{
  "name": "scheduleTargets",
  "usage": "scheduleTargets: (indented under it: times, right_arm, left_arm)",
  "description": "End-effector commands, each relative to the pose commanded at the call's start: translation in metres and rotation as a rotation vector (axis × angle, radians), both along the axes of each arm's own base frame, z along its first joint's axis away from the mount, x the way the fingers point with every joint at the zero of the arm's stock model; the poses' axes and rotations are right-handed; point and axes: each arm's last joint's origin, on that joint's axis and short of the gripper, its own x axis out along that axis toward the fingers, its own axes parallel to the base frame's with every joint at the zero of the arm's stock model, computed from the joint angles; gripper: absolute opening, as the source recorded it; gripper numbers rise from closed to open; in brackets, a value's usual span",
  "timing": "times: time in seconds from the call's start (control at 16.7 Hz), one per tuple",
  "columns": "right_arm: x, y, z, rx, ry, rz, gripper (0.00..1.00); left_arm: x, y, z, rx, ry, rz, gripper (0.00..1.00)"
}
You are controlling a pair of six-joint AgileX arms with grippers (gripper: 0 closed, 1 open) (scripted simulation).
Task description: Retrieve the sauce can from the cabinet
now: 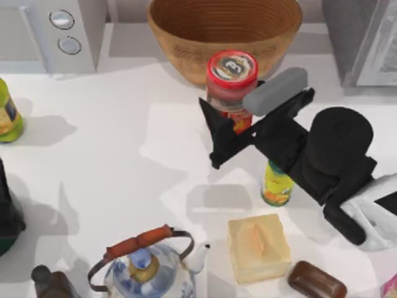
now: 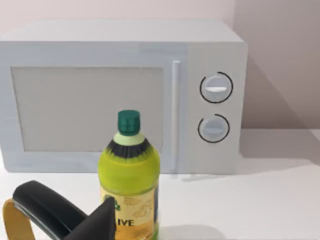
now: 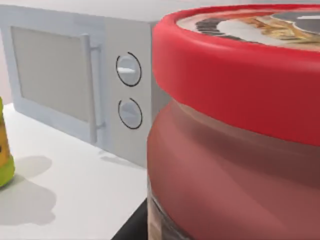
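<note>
The sauce can [image 1: 232, 69] has a red rim and a pale round top label with a dark centre mark. It is held upright above the table, just in front of the wooden bowl. My right gripper [image 1: 239, 107] is shut on its body, one black finger on each side. The can [image 3: 240, 130] looms very close in the right wrist view. The grey cabinet [image 1: 366, 37] stands at the back right corner, to the right of the can. My left arm [image 1: 7, 214] is parked at the table's left edge; one dark fingertip [image 2: 100, 222] shows in its wrist view.
A wooden bowl [image 1: 223, 31] sits at the back centre and a white microwave [image 1: 49, 31] at the back left. A green-yellow bottle [image 1: 9, 115] stands at the left. A yellow can [image 1: 277, 183], a pale block [image 1: 257, 247], a kettle [image 1: 146, 267] and a brown lump [image 1: 316, 280] occupy the front.
</note>
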Motion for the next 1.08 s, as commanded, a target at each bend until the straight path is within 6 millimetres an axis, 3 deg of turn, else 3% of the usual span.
scheduleTargets:
  times: [0.18,0.36,0.72,1.08]
  right_arm:
    - [0.002,0.027,-0.035,0.001,0.001,0.058,0.00]
    - [0.002,0.037,-0.053,0.004,-0.001,0.079,0.00]
    - [0.002,0.036,-0.055,0.003,0.003,0.077,0.00]
    - [0.015,0.064,-0.055,0.032,-0.017,0.088,0.00]
  left_arm:
    - [0.000,0.000,0.000,0.000,0.000,0.000,1.00]
    - [0.000,0.000,0.000,0.000,0.000,0.000,1.00]
    - [0.000,0.000,0.000,0.000,0.000,0.000,1.00]
    - [0.000,0.000,0.000,0.000,0.000,0.000,1.00]
